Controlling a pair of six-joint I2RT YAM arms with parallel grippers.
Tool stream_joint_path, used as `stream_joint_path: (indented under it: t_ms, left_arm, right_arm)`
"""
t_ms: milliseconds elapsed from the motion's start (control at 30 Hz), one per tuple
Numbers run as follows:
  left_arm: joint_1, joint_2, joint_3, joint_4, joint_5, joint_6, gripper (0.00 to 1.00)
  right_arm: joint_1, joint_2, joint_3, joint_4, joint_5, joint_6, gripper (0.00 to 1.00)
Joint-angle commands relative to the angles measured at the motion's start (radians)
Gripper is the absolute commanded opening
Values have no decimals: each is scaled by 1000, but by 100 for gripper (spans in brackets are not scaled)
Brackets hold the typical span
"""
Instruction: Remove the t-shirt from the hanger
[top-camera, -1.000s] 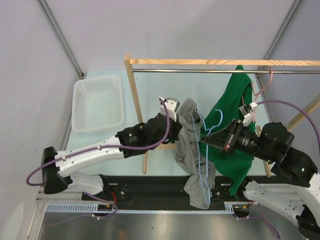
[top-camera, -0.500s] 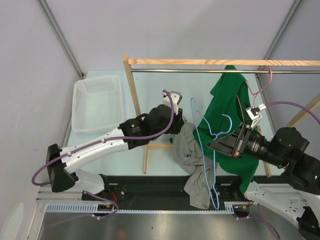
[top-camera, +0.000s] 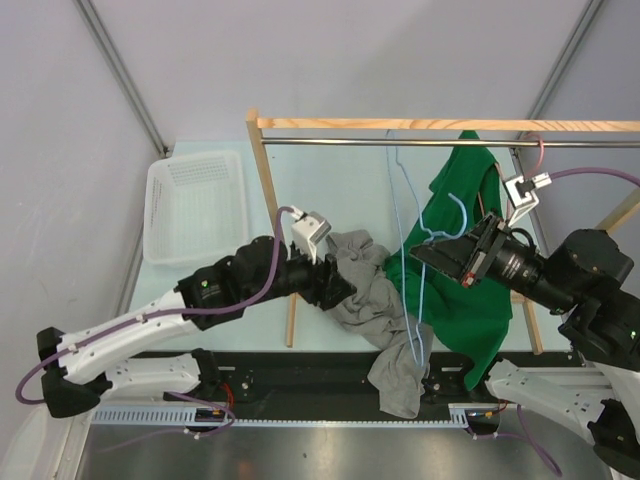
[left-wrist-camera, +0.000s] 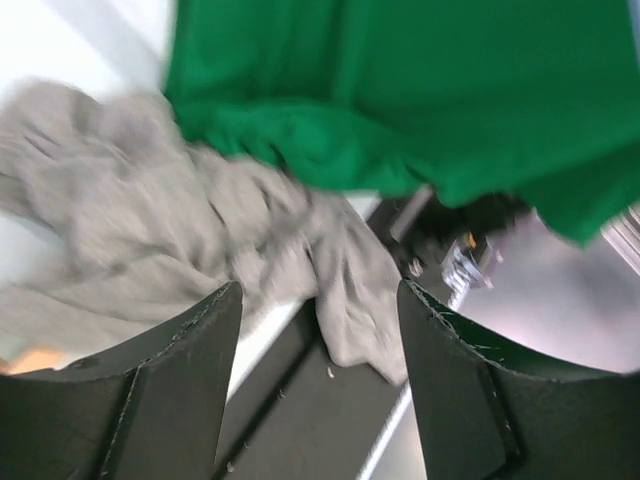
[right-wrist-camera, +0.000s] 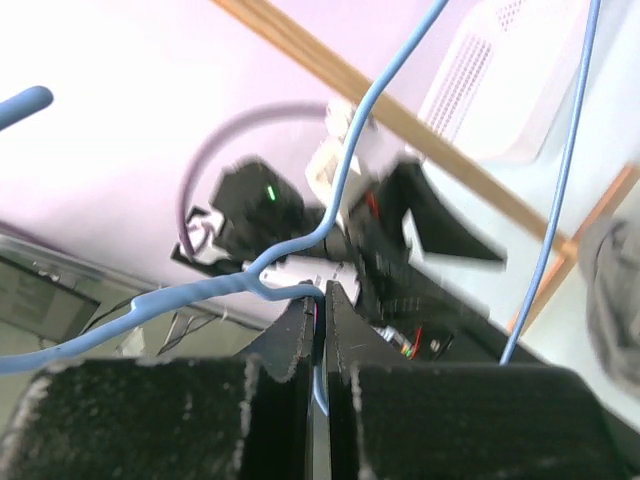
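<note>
My left gripper (left-wrist-camera: 320, 300), released and empty, sits just left of the crumpled grey cotton t-shirt (top-camera: 372, 305) at the table's (top-camera: 335, 195) near edge, while my right gripper (top-camera: 440, 252) clamps the light-blue wire hanger (top-camera: 404, 215), stretched near-to-far alongside.

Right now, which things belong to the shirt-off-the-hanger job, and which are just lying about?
Job: grey t-shirt, blue hanger, right claw shut on the hanger, left claw open.
Lying about: green shirt, white basket, wooden rack.
</note>
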Motion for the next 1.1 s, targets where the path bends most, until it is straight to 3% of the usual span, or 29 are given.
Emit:
stream_joint_path:
  t_ms: [0,200,367,633,1067]
  left_arm:
    - [-63,-78,-122,41,73,-54,69]
    - [-140,-168,-241,48,-48,-105,69]
    - [-178,-208,-320,96,-54,-157,68]
    - [-229,-205,-324,81,-128,-157,69]
    - [-264,-201,-369,120,-135,-189,69]
  right_arm:
    - [-2,52,76,102,84,-91,0]
    - [-2,121,124,116,202,-115,0]
    - [-2,159,130,121,271,-106,0]
    - [-52,185,106,144,341,-51,0]
    - [-97,167,41,181,459,90,0]
